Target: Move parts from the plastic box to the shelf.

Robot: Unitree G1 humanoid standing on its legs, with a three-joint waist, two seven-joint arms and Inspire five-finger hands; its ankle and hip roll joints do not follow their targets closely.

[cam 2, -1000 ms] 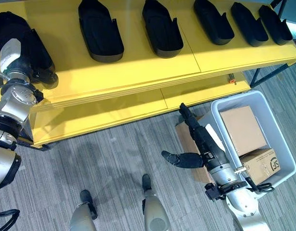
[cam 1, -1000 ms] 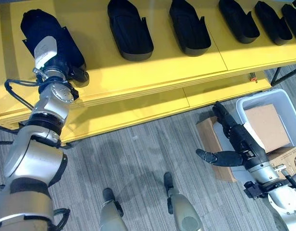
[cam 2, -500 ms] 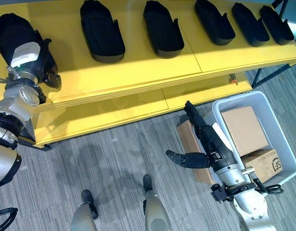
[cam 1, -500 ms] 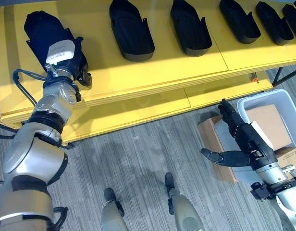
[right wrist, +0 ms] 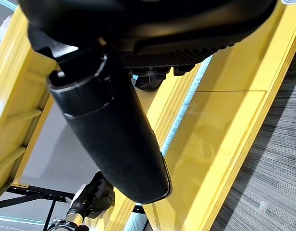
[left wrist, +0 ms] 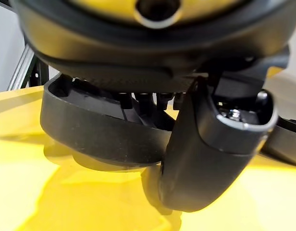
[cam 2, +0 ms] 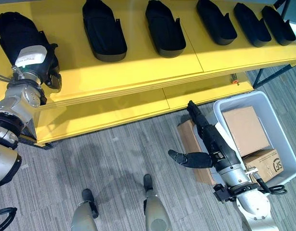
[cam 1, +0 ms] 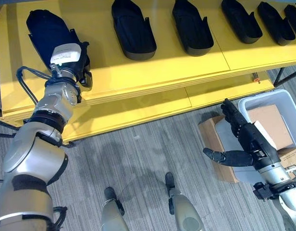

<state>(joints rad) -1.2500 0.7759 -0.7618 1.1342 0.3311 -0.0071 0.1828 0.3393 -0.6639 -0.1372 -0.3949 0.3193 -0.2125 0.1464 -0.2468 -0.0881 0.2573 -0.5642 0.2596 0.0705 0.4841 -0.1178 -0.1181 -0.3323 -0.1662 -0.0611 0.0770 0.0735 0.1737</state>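
Fingers [cam 1: 82, 77] still at part [cam 1: 49, 30]; part stays.

Parts: six black, elongated moulded shells in a row along the top of the yellow shelf [cam 1: 153, 67], well apart; leftmost part [cam 1: 44, 29] at the left end. Plastic box [cam 2: 282, 144]: grey, on the floor, holding two cardboard cartons [cam 2: 244, 129].

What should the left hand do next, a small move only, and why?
Probably close the left hand on the black part's rim. The part lies on the yellow shelf in line with the others, and its rim is between the open left thumb and fingers.
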